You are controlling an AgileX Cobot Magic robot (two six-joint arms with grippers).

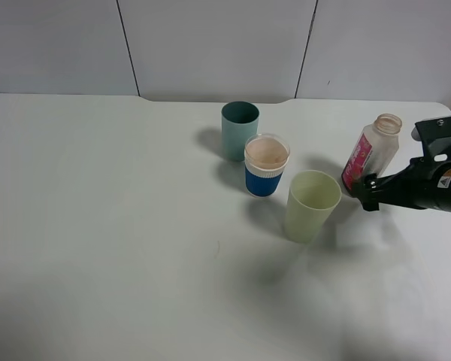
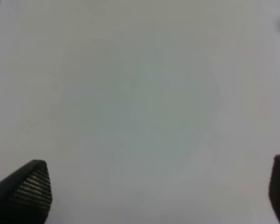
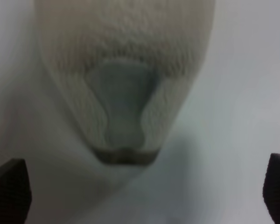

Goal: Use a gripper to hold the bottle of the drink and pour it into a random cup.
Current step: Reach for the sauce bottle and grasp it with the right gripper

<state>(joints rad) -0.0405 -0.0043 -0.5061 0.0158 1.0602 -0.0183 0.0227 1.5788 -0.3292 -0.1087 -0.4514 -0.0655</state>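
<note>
The bottle of the drink (image 1: 372, 153), clear with a pink-red label and no cap, stands at the right of the white table. My right gripper (image 1: 367, 192) reaches in from the right edge, its black tips just in front of the bottle's base and near the pale yellow-green cup (image 1: 311, 205). In the right wrist view its fingertips (image 3: 11, 189) stand far apart with nothing between them, so the right gripper (image 3: 144, 189) is open; a blurred pale tapered shape, apparently the bottle (image 3: 126, 51), fills the space ahead. The left gripper (image 2: 156, 191) is open over bare table.
A dark teal cup (image 1: 240, 130) stands at the back. A clear cup with a blue band (image 1: 266, 165) and pinkish top sits just in front of it, close to the yellow-green cup. The table's (image 1: 98, 226) left half is bare white. The left arm is outside the exterior view.
</note>
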